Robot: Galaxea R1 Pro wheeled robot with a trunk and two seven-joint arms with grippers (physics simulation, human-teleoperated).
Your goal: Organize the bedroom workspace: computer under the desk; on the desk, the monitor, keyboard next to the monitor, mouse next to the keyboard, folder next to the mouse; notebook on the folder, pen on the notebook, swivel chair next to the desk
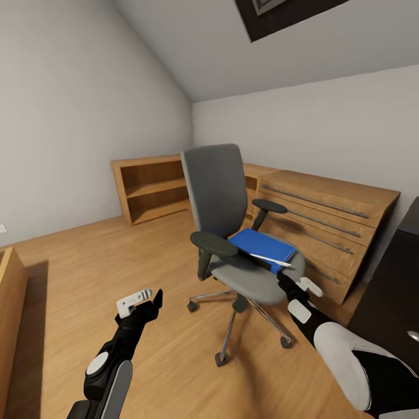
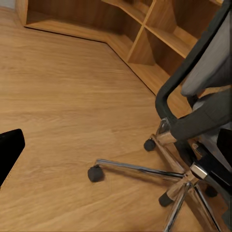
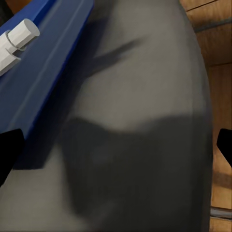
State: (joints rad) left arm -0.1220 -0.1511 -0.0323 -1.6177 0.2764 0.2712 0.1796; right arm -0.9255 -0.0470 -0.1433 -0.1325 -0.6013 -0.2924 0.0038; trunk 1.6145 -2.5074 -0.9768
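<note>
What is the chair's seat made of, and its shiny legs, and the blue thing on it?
The chair seat looks like soft grey cloth: dull, no shine. The chair legs look like polished metal, mirror-bright. The blue folder seems smooth plastic or coated card; hard to say which.

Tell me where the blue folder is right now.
In the head view the folder lies flat on the swivel chair seat, right of center, with a white pen across its near edge; the right gripper is just in front of it.
</note>
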